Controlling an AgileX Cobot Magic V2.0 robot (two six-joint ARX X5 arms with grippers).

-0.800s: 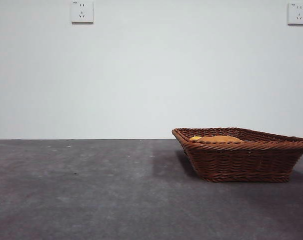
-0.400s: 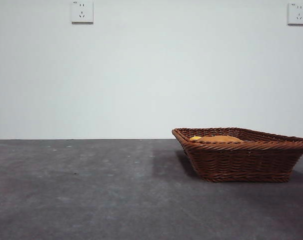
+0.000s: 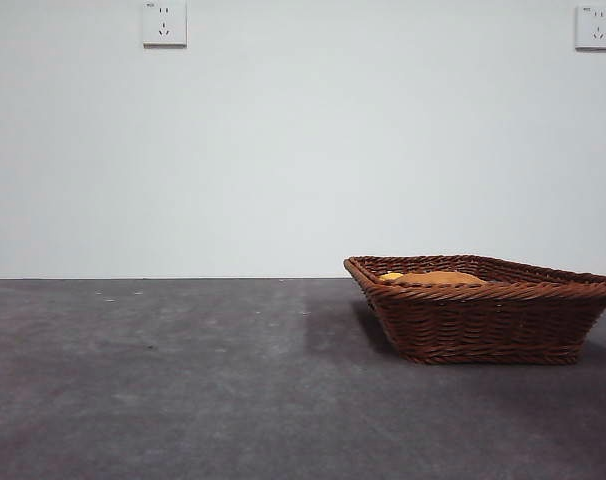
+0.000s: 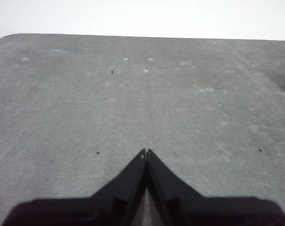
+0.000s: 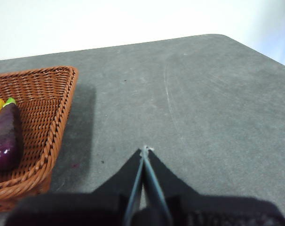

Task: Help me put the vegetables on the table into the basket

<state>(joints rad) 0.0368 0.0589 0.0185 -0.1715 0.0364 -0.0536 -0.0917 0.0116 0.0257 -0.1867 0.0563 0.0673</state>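
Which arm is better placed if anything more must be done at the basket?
Right, probably: its shut gripper has the basket and eggplant in view. The left gripper, also shut, sees only table.

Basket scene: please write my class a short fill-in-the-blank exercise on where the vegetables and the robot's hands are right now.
1. The purple eggplant lies inside the ____.
2. Both the left hand and the right hand have their jaws ____.
3. Seen from the front, the basket stands on the dark grey ____.

Missing words: basket; shut; table
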